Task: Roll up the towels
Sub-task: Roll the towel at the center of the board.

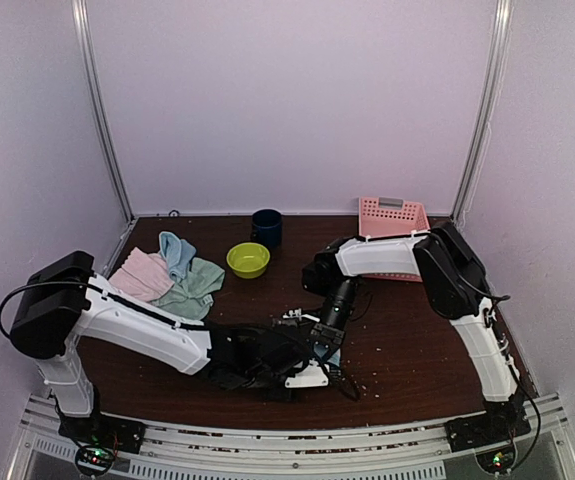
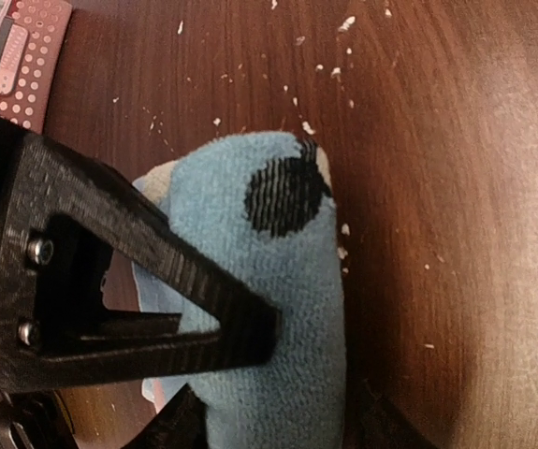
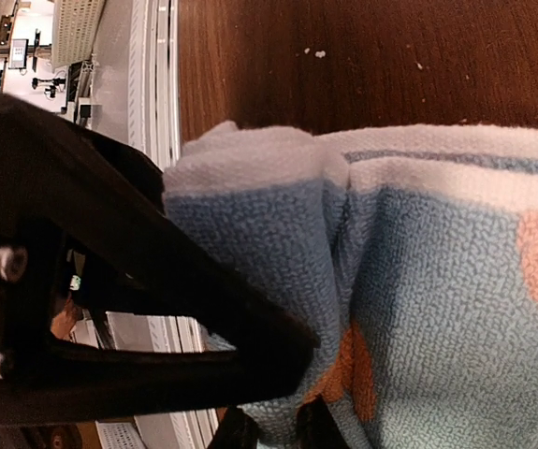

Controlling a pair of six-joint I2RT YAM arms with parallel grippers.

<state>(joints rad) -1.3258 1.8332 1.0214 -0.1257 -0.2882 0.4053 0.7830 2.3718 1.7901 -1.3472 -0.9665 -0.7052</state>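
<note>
Patched towel: light blue terry, bunched into a thick roll-like bundle on the table, near the front edge, about centre. Left wrist view shows a dark oval patch on its upper face; right wrist view shows a white border with orange and pink patches on the blue. From the top camera it is almost wholly hidden under the two grippers, which meet over it. Left gripper: the near finger lies across the bundle with its tip pressed into the cloth, and dark parts of the other finger show beneath the towel, so the cloth sits between them, not yet pinched. Right gripper: one finger rests against the folded corner of the towel; the second finger is mostly hidden, but the gripper is clamped on the cloth. White flecks are scattered on the wood around the bundle. Other towels lie in a loose heap at the back left, touching one another: pink towel, pale blue towel, mint green towel. Just right of the heap is a lime-green bowl, with a dark blue cup behind it. A pink basket stands at the back right.
</note>
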